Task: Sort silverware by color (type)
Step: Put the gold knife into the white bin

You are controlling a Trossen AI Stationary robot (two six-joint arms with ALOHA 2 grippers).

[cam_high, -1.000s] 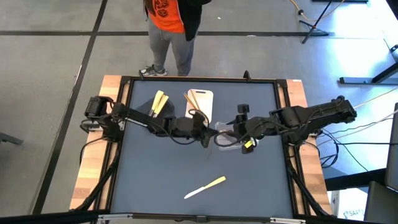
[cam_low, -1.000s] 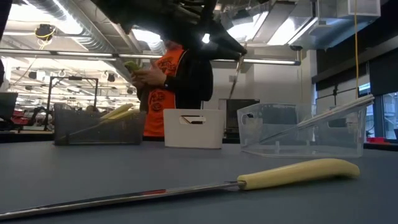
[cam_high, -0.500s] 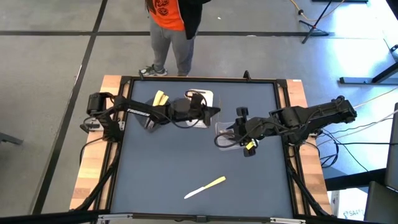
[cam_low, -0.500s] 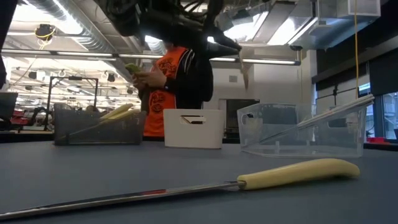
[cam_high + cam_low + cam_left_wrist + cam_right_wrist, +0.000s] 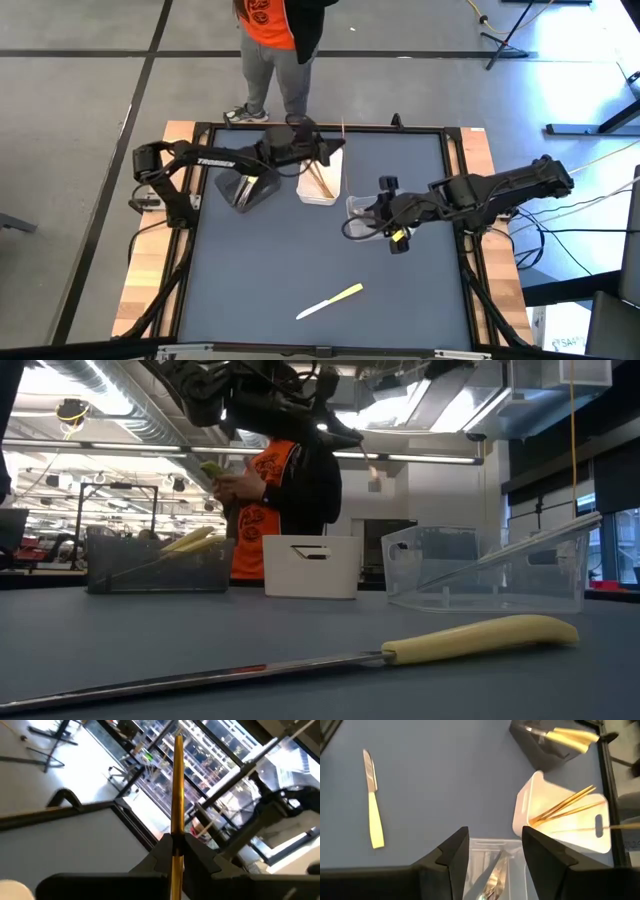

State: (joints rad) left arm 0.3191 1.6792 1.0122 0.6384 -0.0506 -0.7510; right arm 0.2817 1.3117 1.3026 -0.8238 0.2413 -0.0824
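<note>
The left pincer (image 5: pixel 325 152) hangs above the far edge of the white tray (image 5: pixel 322 183), clamped on an orange-brown utensil (image 5: pixel 177 795) whose long axis points away beyond the fingers. The right pincer (image 5: pixel 380 205), jaws apart and empty, hovers over the clear tray (image 5: pixel 358 208) beside the white tray. Nearer the front of the worktop (image 5: pixel 260 280), well apart from the white tray, lies the pale yellow knife (image 5: pixel 329 300).

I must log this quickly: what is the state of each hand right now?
Left hand: closed on an orange-brown utensil, above the white tray.
Right hand: open, holding nothing, over the clear tray.
</note>
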